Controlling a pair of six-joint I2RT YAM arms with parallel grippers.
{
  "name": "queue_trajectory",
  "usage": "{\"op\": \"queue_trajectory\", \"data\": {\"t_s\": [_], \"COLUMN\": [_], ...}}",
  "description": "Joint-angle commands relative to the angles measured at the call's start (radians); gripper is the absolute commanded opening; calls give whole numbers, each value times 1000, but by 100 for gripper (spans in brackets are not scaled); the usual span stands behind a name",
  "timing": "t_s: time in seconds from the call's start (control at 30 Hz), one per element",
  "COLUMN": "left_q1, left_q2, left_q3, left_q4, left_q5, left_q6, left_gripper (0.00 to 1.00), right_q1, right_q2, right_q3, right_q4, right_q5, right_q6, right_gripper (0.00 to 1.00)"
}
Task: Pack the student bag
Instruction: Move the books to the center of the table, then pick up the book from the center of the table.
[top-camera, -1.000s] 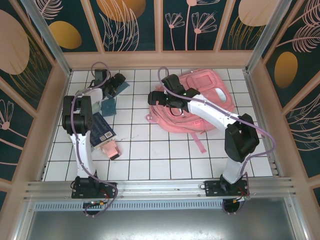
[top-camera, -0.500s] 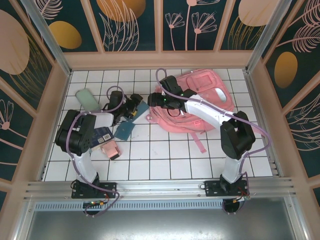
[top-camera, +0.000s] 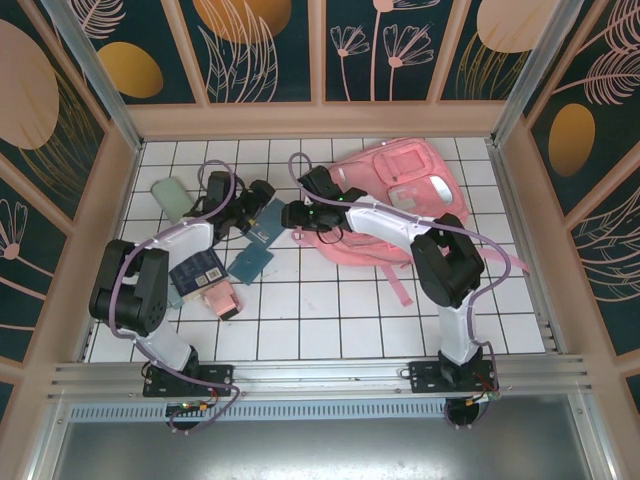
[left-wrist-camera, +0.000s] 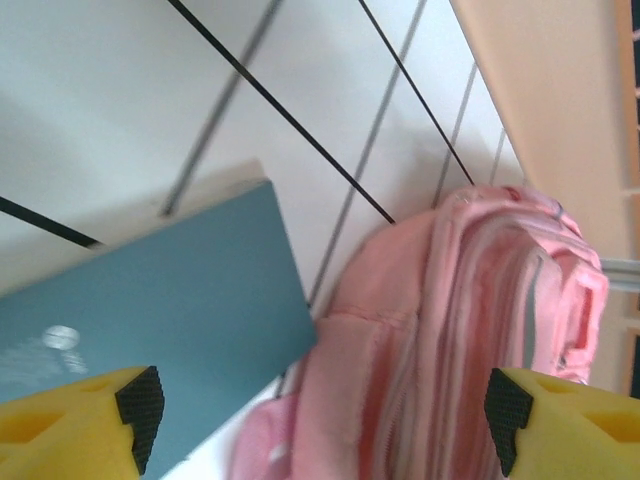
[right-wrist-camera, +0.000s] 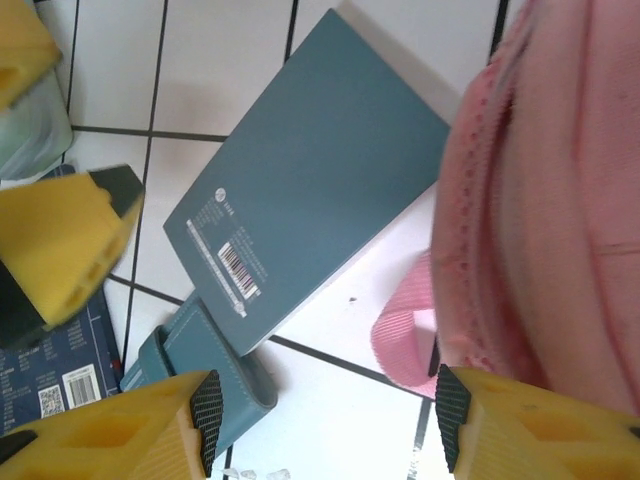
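Where the two arms are bolted at the near edge of the white tiled table (top-camera: 330, 320), a small pink box (top-camera: 222, 300) is seen closest on the left, with a dark blue book (top-camera: 196, 272) just beside it and slightly farther back. A teal pouch (top-camera: 250, 263) is laid to the right of these, and a teal book (top-camera: 272, 222) is seen a little beyond it, near the bag's left edge. Over that book the two grippers are held close to each other. The left gripper (left-wrist-camera: 325, 420) is held with its jaws wide apart and nothing between them. The right gripper (right-wrist-camera: 325, 410) is likewise parted and clamped on nothing, above the tile between the pouch and a pink strap loop (right-wrist-camera: 405, 335). The student bag (top-camera: 455, 205) is laid flat at the far right of the table, and a pale green case (top-camera: 172, 197) is set at the far left.
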Motion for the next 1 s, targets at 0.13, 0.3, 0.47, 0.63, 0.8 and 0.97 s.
{"op": "queue_trajectory", "data": {"t_s": [0.13, 0.3, 0.47, 0.63, 0.8, 0.97], "left_q1": [80, 80, 80, 80, 81, 79], "left_q2": [-13, 31, 71, 6, -8, 17], "left_q3": [-20, -16, -2, -89, -178, -195], "left_q4": [-104, -81, -108, -64, 27, 57], "left_q5": [2, 29, 14, 40, 103, 109], "left_q6": [160, 215, 224, 138, 75, 64], "left_gripper": [86, 85, 85, 84, 65, 49], "right_q1": [21, 26, 25, 7, -15, -40], "right_q2": [64, 126, 214, 301, 412, 519], "right_q3": [62, 117, 228, 358, 505, 640], "right_q4": [8, -15, -68, -104, -151, -210], "right_q5": [-30, -16, 29, 67, 81, 94], "right_q6": [4, -13, -61, -123, -184, -219], "right_gripper": [60, 59, 58, 59, 60, 62]}}
